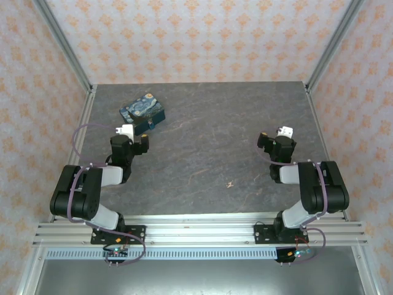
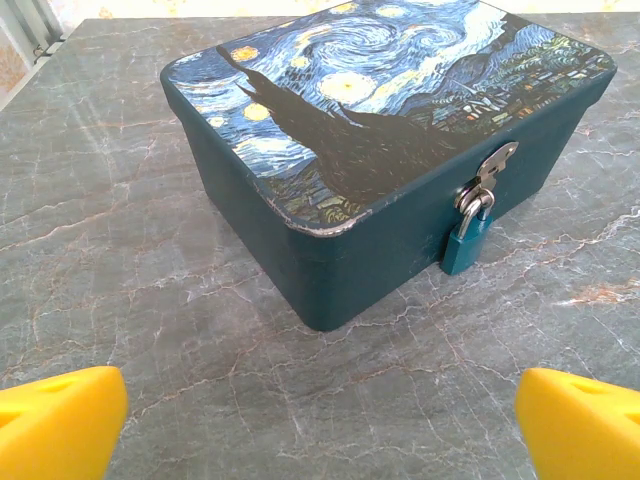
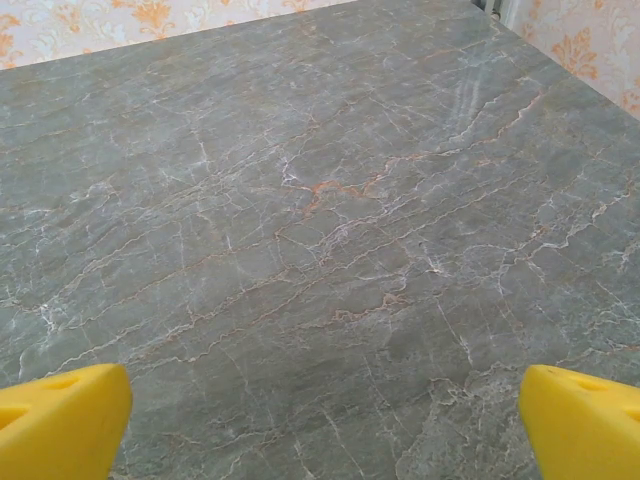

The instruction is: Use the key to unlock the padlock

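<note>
The padlock [image 2: 468,240] is a small teal lock with a silver shackle. It hangs shut from the metal hasp [image 2: 492,168] on the front of the blue night-sky box [image 2: 380,110]. My left gripper [image 2: 320,430] stands open just short of the box's near corner, its yellow fingertips [image 2: 60,425] wide apart with bare table between them. A tiny pale object that looks like the key [image 1: 230,183] lies on the table between the arms. My right gripper [image 3: 320,430] is open over bare table at the right, holding nothing.
The box [image 1: 143,110] sits at the back left of the grey marble table [image 1: 209,147], just beyond the left gripper [image 1: 137,139]. The right gripper [image 1: 269,144] hovers at the right. Metal frame posts and patterned walls enclose the table.
</note>
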Robot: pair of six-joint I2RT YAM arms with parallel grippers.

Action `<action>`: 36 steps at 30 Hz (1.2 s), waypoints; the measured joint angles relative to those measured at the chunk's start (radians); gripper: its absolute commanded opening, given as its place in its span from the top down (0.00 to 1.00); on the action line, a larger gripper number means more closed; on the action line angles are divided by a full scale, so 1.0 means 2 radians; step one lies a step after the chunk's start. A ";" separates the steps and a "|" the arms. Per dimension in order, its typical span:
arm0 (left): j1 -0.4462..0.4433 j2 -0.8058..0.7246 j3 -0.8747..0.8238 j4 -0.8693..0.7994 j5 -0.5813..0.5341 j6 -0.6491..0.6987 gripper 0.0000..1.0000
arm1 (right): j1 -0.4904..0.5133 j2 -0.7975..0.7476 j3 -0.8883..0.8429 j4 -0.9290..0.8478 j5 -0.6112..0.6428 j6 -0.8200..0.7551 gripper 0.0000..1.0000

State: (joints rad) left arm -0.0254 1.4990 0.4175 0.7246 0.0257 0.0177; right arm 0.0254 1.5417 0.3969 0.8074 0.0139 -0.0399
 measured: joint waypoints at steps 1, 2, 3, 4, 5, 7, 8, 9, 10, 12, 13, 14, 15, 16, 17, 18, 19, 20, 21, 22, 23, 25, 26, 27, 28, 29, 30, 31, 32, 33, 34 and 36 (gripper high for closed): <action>0.000 0.000 0.000 0.000 0.000 0.000 0.00 | 0.000 0.000 0.000 0.000 0.000 0.000 0.01; 0.000 0.000 0.000 0.000 0.000 0.000 0.00 | 0.000 0.000 0.000 0.000 0.000 0.000 0.01; 0.000 0.000 0.000 0.000 0.000 0.000 0.00 | 0.000 0.000 0.000 0.000 0.000 0.000 0.01; 0.000 0.000 0.000 0.000 0.000 0.000 0.00 | 0.000 0.000 0.000 0.000 0.000 0.000 0.01; 0.000 0.000 0.000 0.000 0.000 0.000 0.00 | 0.000 0.000 0.000 0.000 0.000 0.000 0.01; 0.000 0.000 0.000 0.000 0.000 0.000 0.00 | 0.000 0.000 0.000 0.000 -0.001 0.000 0.01; 0.000 0.000 0.000 0.000 0.000 0.000 0.00 | 0.000 0.000 0.000 0.000 -0.002 0.000 0.01; 0.000 0.000 0.000 0.000 0.000 0.000 0.00 | 0.000 0.000 0.000 0.000 -0.002 0.000 0.01; 0.000 0.000 0.000 0.000 0.000 0.000 0.00 | 0.000 0.000 0.000 0.000 -0.002 0.000 0.01; 0.000 0.000 0.000 0.000 -0.001 0.000 0.00 | 0.000 0.000 0.000 0.000 -0.002 0.000 0.01; 0.000 0.000 0.000 0.000 -0.004 0.000 0.00 | 0.000 0.000 0.000 0.000 -0.002 0.000 0.01; 0.000 0.000 0.000 0.000 -0.005 -0.001 0.00 | 0.000 0.000 0.000 0.000 -0.002 0.000 0.01; 0.000 0.000 0.000 0.000 -0.006 -0.001 0.00 | 0.000 0.000 0.000 0.000 -0.002 0.000 0.01; 0.000 0.000 0.000 0.000 -0.006 -0.001 0.00 | 0.000 0.000 0.000 0.000 -0.002 0.000 0.01; 0.000 0.000 0.000 0.000 -0.007 -0.001 0.00 | 0.000 0.000 0.000 0.000 -0.002 0.000 0.01; 0.000 0.000 0.000 0.000 -0.007 -0.001 0.00 | 0.000 0.000 0.000 0.000 -0.002 0.000 0.01; 0.000 0.000 0.000 0.000 -0.008 -0.001 0.00 | 0.000 0.000 0.000 0.000 -0.002 0.000 0.01; 0.000 0.000 0.000 0.000 -0.008 -0.001 0.00 | 0.000 0.000 0.000 0.000 -0.002 0.000 0.01; 0.000 0.000 0.000 0.000 -0.008 -0.001 0.00 | 0.000 0.000 0.000 -0.001 -0.003 0.000 0.01; 0.000 0.000 0.000 0.000 -0.008 -0.001 0.00 | 0.000 0.000 0.000 -0.002 -0.003 0.000 0.01; 0.000 0.000 0.000 0.000 -0.008 -0.001 0.00 | 0.000 0.000 0.000 -0.003 -0.004 0.000 0.01; 0.000 0.000 0.000 0.000 -0.008 -0.001 0.00 | 0.000 0.000 0.000 -0.004 -0.004 0.000 0.01; 0.000 0.000 0.000 0.000 -0.009 -0.001 0.00 | 0.000 0.000 0.000 -0.004 -0.004 0.000 0.01; 0.000 0.000 0.001 -0.004 -0.009 -0.001 0.00 | 0.000 -0.001 0.000 -0.004 -0.003 0.000 0.01; 0.000 0.000 0.007 -0.016 -0.011 -0.001 0.00 | 0.000 -0.004 -0.001 -0.004 -0.002 0.001 0.01; 0.000 -0.001 0.015 -0.033 -0.013 -0.002 0.00 | 0.000 -0.012 -0.002 -0.006 0.000 0.001 0.01; 0.000 -0.003 0.025 -0.050 -0.014 -0.003 0.00 | 0.000 -0.024 -0.004 -0.012 0.003 0.001 0.01; 0.000 -0.007 0.038 -0.071 -0.015 -0.004 0.00 | 0.000 -0.044 -0.006 -0.021 0.007 0.002 0.01; 0.000 -0.013 0.051 -0.089 -0.017 -0.005 0.00 | 0.000 -0.063 -0.007 -0.033 0.010 0.004 0.01; 0.000 -0.018 0.061 -0.102 -0.017 -0.005 0.00 | 0.000 -0.084 -0.006 -0.045 0.014 0.007 0.01; 0.000 -0.026 0.072 -0.116 -0.017 -0.005 0.00 | 0.000 -0.105 -0.003 -0.061 0.018 0.012 0.01; 0.000 -0.042 0.091 -0.143 -0.018 -0.009 0.00 | 0.000 -0.139 0.007 -0.097 0.021 0.029 0.01</action>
State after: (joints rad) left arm -0.0254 1.4158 0.5987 0.4385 -0.0097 0.0006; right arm 0.0250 1.2633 0.4107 0.6128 0.0563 0.0185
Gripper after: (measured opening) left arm 0.999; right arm 0.994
